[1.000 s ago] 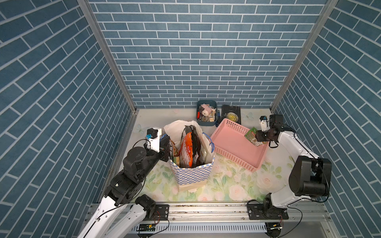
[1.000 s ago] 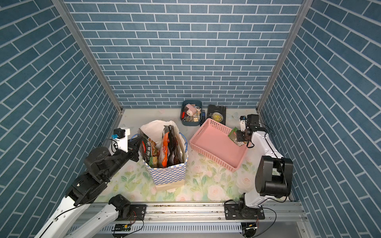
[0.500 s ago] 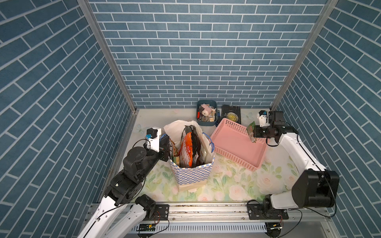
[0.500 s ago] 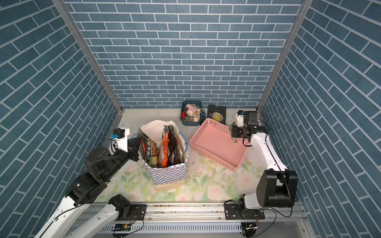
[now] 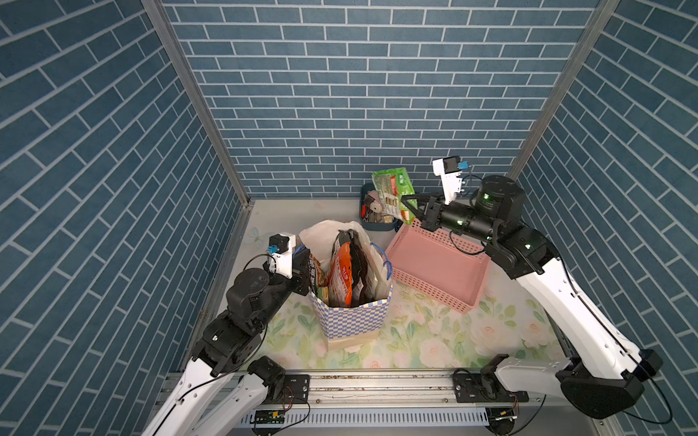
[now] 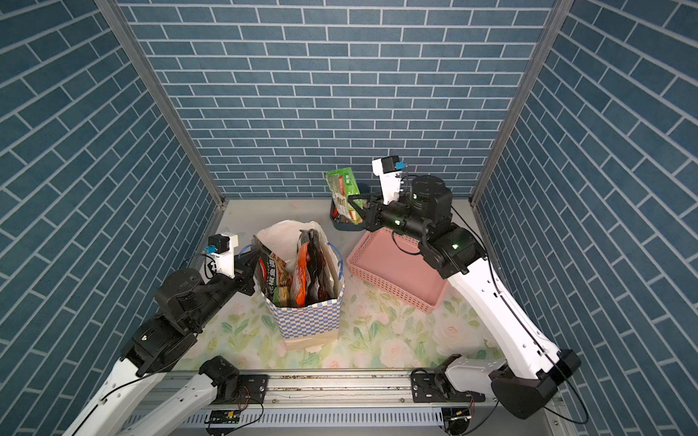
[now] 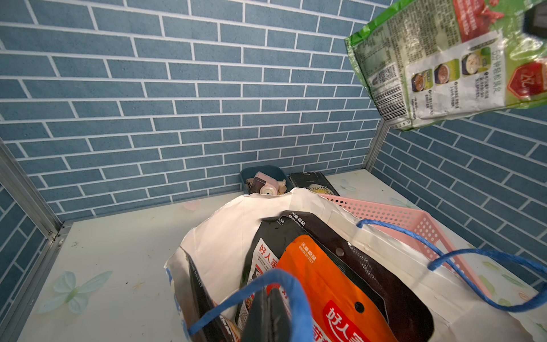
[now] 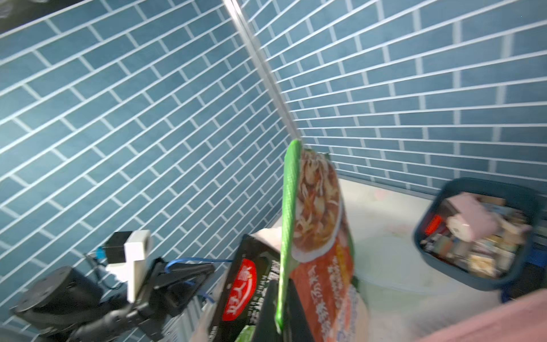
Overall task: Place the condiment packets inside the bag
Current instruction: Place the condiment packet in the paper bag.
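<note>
Condiment packets [image 5: 340, 279] stand in the bag [image 5: 351, 321] at centre of both top views; up-right of it the right gripper [image 5: 408, 204] clamps a green packet [image 5: 389, 185] aloft. Left wrist view, bottom centre: left gripper [image 7: 268, 314] closed, the bag's blue handle [image 7: 275, 279] looped over it. Right wrist view, centre: green packet edge-on.

We see the bag's [image 5: 351, 317] mouth crowded by upright packets [image 5: 342, 277], with free room against its far white lining [image 5: 321, 236].
</note>
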Robot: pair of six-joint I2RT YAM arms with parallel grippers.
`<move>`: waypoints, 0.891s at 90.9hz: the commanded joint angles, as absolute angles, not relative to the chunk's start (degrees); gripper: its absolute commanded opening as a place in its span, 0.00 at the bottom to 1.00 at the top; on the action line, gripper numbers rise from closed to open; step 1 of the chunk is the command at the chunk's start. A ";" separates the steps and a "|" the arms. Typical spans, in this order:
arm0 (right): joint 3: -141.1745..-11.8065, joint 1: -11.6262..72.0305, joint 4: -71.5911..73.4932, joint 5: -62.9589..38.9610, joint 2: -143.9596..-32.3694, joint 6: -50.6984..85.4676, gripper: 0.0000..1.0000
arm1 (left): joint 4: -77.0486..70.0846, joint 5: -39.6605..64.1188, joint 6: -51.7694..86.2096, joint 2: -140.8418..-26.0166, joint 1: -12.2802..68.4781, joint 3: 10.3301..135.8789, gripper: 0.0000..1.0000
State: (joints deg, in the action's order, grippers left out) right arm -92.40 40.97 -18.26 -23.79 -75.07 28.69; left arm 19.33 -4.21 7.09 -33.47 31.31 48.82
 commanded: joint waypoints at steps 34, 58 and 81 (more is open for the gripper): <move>-97.03 54.08 -13.72 -27.77 -88.64 35.64 0.00 | 14.11 -4.82 6.88 -32.04 31.02 50.60 0.00; -91.50 55.25 -13.66 -28.72 -87.60 39.20 0.00 | 14.20 -5.39 6.92 -31.62 30.94 50.15 0.00; -89.57 56.40 -13.66 -29.31 -89.03 41.71 0.00 | 13.86 -5.06 7.04 -31.73 31.00 49.92 0.00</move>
